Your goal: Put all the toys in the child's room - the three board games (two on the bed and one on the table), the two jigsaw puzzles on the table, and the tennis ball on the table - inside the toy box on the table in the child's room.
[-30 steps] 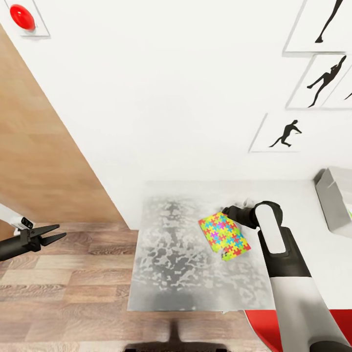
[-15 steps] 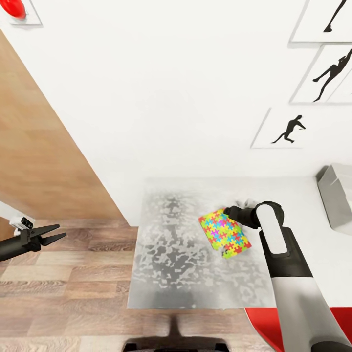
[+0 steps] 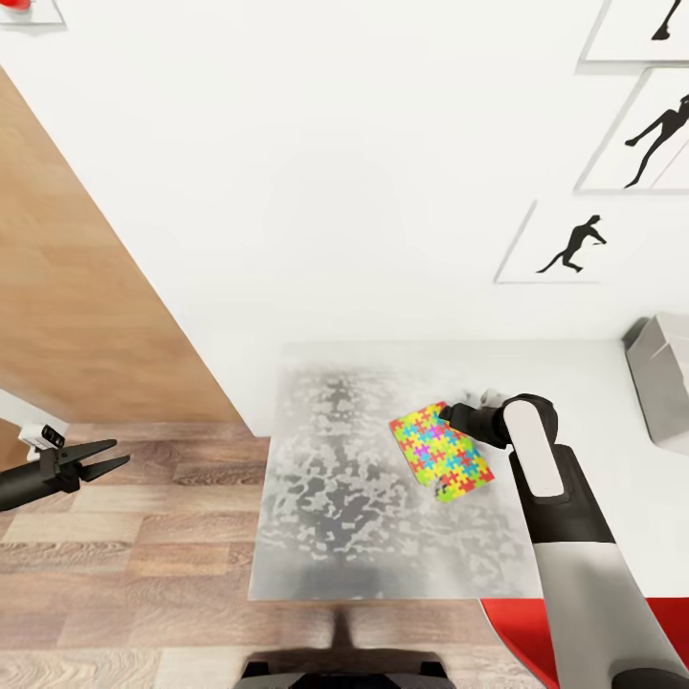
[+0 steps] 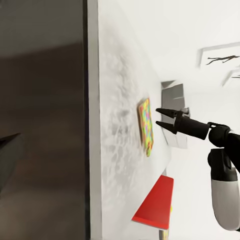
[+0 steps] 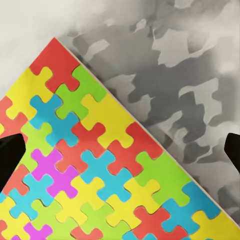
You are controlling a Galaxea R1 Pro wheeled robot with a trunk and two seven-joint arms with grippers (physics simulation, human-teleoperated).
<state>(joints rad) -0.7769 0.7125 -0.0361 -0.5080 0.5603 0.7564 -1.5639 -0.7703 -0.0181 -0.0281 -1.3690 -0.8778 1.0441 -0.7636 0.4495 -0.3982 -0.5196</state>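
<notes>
The desk (image 3: pixel 344 517) looks like smooth stone with a mottled grey-and-white, faintly glossy finish. On it the jigsaw puzzle (image 3: pixel 439 452) box shows matt printed cardboard. The floor (image 3: pixel 124 565) is grained wood plank, and the wall panel (image 3: pixel 67 287) pale smooth wood.

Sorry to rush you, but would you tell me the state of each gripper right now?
Left gripper: open, holding nothing, out over the floor.
Right gripper: open, fingers apart just above the jigsaw puzzle, not gripping it.
</notes>
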